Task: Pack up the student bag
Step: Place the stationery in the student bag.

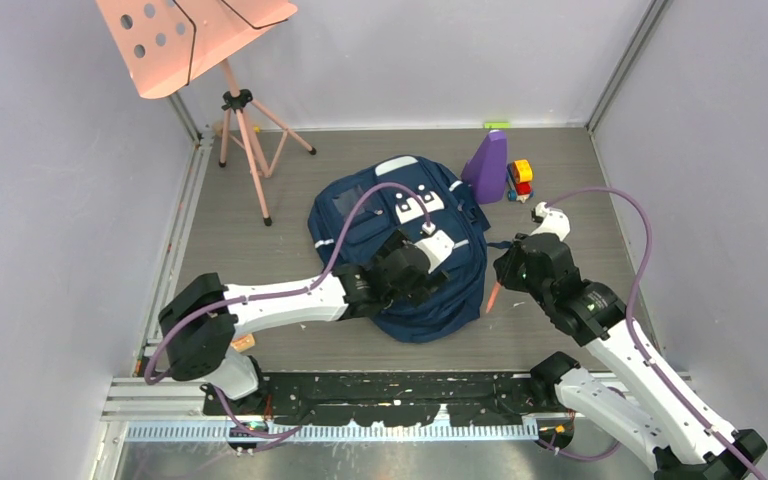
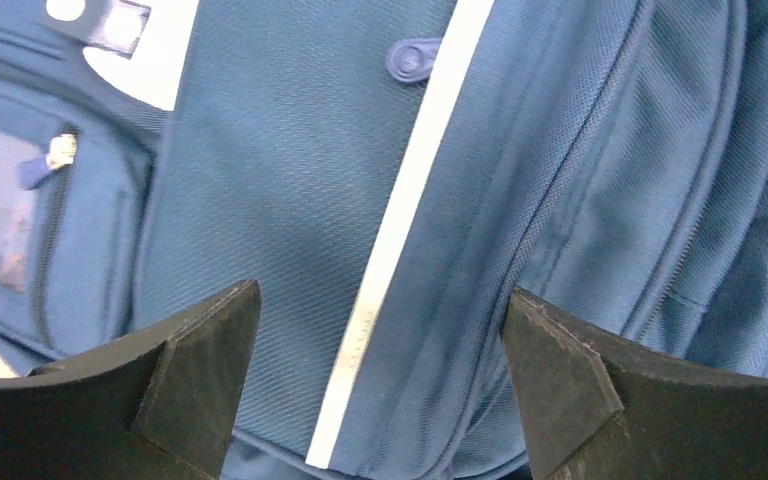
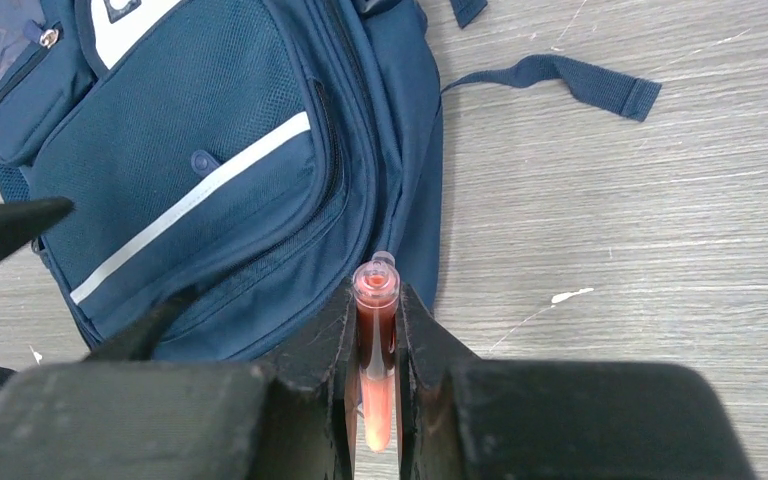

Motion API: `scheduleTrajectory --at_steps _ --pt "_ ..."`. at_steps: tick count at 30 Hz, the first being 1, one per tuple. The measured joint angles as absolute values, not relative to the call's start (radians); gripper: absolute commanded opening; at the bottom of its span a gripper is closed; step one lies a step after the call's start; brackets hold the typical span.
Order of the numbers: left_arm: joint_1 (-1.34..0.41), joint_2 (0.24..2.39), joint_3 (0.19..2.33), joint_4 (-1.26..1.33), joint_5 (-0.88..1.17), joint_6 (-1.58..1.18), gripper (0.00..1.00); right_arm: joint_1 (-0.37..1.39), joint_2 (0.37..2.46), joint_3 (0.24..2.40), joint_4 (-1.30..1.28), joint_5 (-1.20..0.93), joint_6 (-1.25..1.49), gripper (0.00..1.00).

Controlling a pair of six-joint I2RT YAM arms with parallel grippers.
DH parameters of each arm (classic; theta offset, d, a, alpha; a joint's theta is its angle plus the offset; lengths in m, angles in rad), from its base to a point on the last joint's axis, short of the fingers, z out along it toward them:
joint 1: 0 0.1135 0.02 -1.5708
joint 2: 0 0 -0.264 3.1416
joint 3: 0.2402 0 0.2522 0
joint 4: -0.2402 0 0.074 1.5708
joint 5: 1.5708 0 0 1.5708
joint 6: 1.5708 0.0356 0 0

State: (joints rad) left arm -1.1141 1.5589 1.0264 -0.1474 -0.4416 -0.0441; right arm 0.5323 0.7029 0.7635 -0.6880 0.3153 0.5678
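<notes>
The student bag (image 1: 360,215) lies flat on the table, navy with white stripes (image 2: 400,220) and a white patch. My left gripper (image 2: 382,292) is open at its lower front pocket (image 3: 210,130), one finger on each side of the stripe, the pocket's front cloth between them. In the top view that gripper (image 1: 412,280) sits over the bag's near half. My right gripper (image 3: 375,290) is shut on an orange-red pen (image 3: 375,340), just off the bag's right edge above the table. The top view shows the pen (image 1: 495,296) hanging below the right gripper (image 1: 506,274).
A pink music stand (image 1: 190,35) on a tripod (image 1: 245,130) stands at the back left. A purple object (image 1: 487,165) and a red and yellow toy (image 1: 520,178) sit behind the bag's right side. A loose blue strap (image 3: 560,75) trails across the table.
</notes>
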Motion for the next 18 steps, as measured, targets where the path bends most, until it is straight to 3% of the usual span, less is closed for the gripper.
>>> scheduleTrajectory --at_steps 3,6,10,12,14,15,18 --pt "-1.113 1.528 1.026 -0.147 -0.487 -0.043 0.89 0.532 0.702 0.753 -0.687 0.302 0.576 0.00" --pt "-1.110 1.500 1.026 -0.146 -0.530 -0.039 0.78 0.532 0.698 0.750 -0.683 0.290 0.582 0.00" --pt "-1.111 1.499 1.026 -0.144 -0.549 -0.038 0.47 0.532 0.691 0.735 -0.666 0.267 0.601 0.01" --pt "-1.111 1.506 1.026 -0.138 -0.545 -0.043 0.22 0.532 0.691 0.723 -0.650 0.248 0.617 0.00" --pt "-1.111 1.514 1.027 -0.130 -0.535 -0.046 0.05 0.532 0.692 0.705 -0.627 0.217 0.643 0.00" --pt "-1.112 1.516 1.027 -0.130 -0.530 -0.047 0.00 0.532 0.693 0.693 -0.612 0.199 0.659 0.01" --pt "-1.112 1.513 1.027 -0.131 -0.529 -0.047 0.00 0.532 0.709 0.656 -0.557 0.127 0.712 0.00"
